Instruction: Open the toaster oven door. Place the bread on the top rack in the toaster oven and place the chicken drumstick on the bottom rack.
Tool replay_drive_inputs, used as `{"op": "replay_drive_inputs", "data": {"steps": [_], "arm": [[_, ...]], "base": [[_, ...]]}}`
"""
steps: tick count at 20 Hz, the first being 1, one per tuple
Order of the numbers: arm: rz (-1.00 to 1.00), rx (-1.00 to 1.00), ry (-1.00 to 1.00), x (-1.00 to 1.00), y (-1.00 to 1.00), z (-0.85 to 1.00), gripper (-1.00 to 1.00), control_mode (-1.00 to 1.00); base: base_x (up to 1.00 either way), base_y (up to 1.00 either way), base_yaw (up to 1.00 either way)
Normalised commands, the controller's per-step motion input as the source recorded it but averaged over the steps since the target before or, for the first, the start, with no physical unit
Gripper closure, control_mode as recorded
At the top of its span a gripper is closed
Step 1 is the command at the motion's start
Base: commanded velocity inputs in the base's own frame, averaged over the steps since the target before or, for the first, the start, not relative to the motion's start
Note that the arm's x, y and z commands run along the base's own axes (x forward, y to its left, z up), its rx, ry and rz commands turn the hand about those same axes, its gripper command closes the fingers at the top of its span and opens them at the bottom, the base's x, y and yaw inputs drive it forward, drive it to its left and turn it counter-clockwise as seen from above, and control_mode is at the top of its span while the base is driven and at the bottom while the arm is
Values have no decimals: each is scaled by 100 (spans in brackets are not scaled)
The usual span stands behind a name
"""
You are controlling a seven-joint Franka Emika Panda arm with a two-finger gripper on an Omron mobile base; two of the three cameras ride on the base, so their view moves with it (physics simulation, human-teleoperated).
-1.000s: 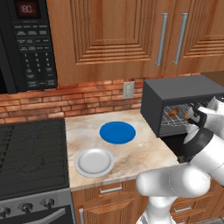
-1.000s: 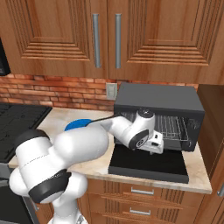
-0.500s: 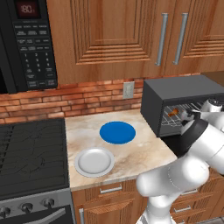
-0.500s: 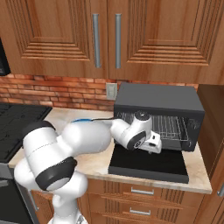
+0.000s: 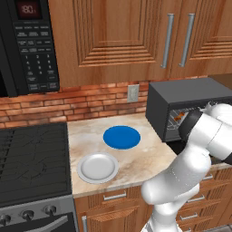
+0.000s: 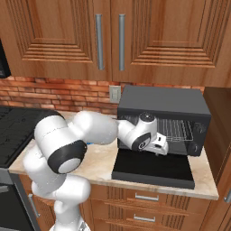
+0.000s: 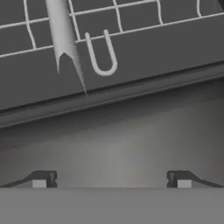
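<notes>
Oven: the toaster oven (image 6: 164, 107) sits at the right end of the counter (image 5: 140, 161), against the brick wall.
Door: the toaster oven door (image 6: 153, 170) lies folded down flat in front, fully open.
Gripper: the gripper (image 6: 160, 148) hovers at the oven mouth, fingers (image 7: 40, 180) spread wide, holding nothing.
Racks: a wire rack (image 7: 109, 26) lies right ahead of the fingers.
Food: something orange-brown (image 5: 179, 117) lies on a rack inside; bread or drumstick, I cannot tell.
Plates: the blue plate (image 5: 121, 137) and white plate (image 5: 97, 167) are bare.
Advice: back straight out, level, clear of the rack wires and door.
</notes>
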Motion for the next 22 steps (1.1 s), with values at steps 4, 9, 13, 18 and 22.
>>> {"op": "replay_drive_inputs", "data": {"steps": [4, 9, 13, 18, 22], "arm": [[0, 0, 3, 39, -22, -2, -100, -100], [-1, 1, 3, 34, -17, -1, -100, -100], [-1, 5, 1, 22, -7, -10, -100, -100], [-2, 12, 0, 24, 0, -15, -100, -100], [-8, 11, 0, 38, 1, -1, -100, -100]], "base": [[0, 0, 0], [0, 0, 0], [0, 0, 0], [0, 0, 0], [0, 0, 0]]}}
